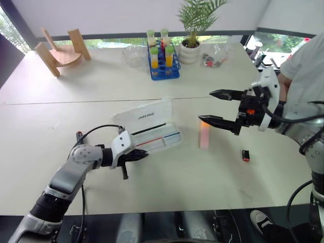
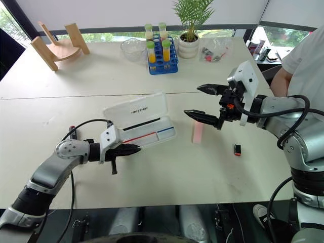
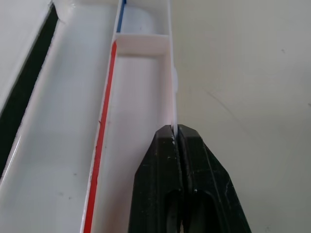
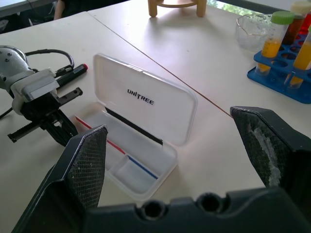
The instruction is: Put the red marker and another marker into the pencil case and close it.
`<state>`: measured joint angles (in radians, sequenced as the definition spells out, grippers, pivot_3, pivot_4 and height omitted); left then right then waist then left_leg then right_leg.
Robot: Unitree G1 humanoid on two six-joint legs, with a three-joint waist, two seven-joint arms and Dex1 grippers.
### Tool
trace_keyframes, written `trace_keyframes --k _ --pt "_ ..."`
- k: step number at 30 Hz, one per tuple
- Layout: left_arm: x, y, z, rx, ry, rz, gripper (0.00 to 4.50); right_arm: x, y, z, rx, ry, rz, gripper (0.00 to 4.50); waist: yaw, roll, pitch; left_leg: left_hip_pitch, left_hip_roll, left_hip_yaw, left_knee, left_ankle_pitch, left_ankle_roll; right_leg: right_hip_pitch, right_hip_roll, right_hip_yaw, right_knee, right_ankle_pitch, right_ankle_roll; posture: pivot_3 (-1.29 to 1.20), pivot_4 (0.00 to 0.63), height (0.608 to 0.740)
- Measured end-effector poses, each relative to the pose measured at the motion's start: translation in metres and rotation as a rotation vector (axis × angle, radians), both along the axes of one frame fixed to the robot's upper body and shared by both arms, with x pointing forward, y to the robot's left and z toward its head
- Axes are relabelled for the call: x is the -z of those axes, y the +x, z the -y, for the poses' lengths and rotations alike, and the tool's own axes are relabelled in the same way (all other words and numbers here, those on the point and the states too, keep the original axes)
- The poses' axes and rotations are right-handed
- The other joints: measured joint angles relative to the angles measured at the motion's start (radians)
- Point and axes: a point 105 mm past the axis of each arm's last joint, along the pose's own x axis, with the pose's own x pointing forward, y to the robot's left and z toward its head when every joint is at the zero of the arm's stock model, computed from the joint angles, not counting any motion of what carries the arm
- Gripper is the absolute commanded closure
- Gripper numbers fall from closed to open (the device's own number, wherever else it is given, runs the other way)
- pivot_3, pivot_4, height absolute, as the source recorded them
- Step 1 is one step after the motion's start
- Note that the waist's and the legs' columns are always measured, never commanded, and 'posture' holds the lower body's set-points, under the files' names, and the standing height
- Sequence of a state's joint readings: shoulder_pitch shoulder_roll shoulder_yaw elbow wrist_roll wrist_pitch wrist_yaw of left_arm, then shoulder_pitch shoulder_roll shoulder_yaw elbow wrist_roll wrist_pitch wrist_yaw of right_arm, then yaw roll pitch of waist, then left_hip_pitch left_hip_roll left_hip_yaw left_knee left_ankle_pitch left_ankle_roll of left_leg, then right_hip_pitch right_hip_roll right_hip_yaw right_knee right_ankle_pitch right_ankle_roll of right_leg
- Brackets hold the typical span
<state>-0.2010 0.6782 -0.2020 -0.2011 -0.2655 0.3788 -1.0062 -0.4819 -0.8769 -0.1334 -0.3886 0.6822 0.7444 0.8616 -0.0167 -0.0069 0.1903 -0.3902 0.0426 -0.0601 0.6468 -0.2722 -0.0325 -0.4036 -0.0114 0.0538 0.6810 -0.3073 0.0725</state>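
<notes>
The white pencil case (image 1: 161,137) lies open mid-table with its lid (image 1: 144,115) raised; thin black, red and blue strips run along its inner edges. My left gripper (image 1: 143,154) is shut on the case's near wall (image 3: 171,92), which shows pinched between the black fingers (image 3: 160,165). The red marker (image 1: 78,135) lies on the table behind my left arm, beside its cable. The other marker (image 1: 204,135), pale pink-orange with an orange cap, lies flat right of the case. My right gripper (image 1: 205,106) hangs wide open just above that marker, holding nothing.
A small black-and-red piece (image 1: 246,155) lies right of the pale marker. At the back stand a blue tube rack (image 1: 164,65), a glass bowl (image 1: 134,54), a potted plant (image 1: 190,49) and a wooden stand (image 1: 59,52). A person in a white shirt (image 1: 310,63) sits at the right.
</notes>
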Motion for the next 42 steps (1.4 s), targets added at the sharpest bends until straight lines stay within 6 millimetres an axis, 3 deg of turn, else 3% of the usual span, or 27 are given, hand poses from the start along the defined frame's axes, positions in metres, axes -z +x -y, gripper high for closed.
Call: trace_keyframes --k 25,29,30,35,38,42 --pt "0.001 0.004 -0.025 0.260 0.058 0.079 4.48 -0.003 0.000 -0.001 -0.019 -0.021 0.019 0.00 -0.005 0.000 0.000 0.000 0.001 0.000 0.000 0.000 0.000 0.000 0.001 0.000 0.000 0.000 0.000 0.00 0.150 0.740" --pt "0.004 0.005 -0.030 0.253 0.068 0.074 3.21 -0.003 0.000 0.000 -0.015 -0.027 0.020 0.00 -0.004 0.000 0.000 0.000 0.001 0.000 0.000 0.000 0.000 0.000 0.001 0.000 0.000 0.000 0.000 0.00 0.150 0.740" --pt "0.003 0.005 -0.030 0.252 0.071 0.074 2.55 -0.003 0.000 0.000 -0.016 -0.027 0.020 0.00 -0.002 0.000 0.000 0.000 0.001 0.000 0.000 0.000 0.000 0.000 0.001 0.000 0.000 0.000 0.000 0.00 0.150 0.740" --pt "0.001 0.002 -0.030 0.265 0.068 0.079 0.12 -0.002 0.000 0.000 -0.019 -0.028 0.018 0.00 0.000 0.000 0.000 0.000 0.000 0.000 0.000 0.000 0.000 0.000 0.001 0.000 0.000 0.000 0.000 0.00 0.150 0.740" --pt "-0.004 0.000 -0.030 0.266 0.051 0.099 0.02 -0.002 0.000 0.000 -0.019 -0.027 0.018 0.00 0.001 0.000 0.000 -0.001 0.001 0.000 0.000 0.000 0.000 -0.001 0.001 0.000 0.000 0.000 0.000 0.00 0.150 0.740" --pt "-0.037 -0.001 -0.027 0.270 0.008 0.212 0.02 -0.005 0.002 -0.002 -0.025 -0.024 0.023 0.00 0.001 0.000 0.000 -0.001 0.001 0.000 0.000 0.000 0.000 -0.001 0.000 0.000 0.000 0.000 0.000 0.00 0.150 0.740"
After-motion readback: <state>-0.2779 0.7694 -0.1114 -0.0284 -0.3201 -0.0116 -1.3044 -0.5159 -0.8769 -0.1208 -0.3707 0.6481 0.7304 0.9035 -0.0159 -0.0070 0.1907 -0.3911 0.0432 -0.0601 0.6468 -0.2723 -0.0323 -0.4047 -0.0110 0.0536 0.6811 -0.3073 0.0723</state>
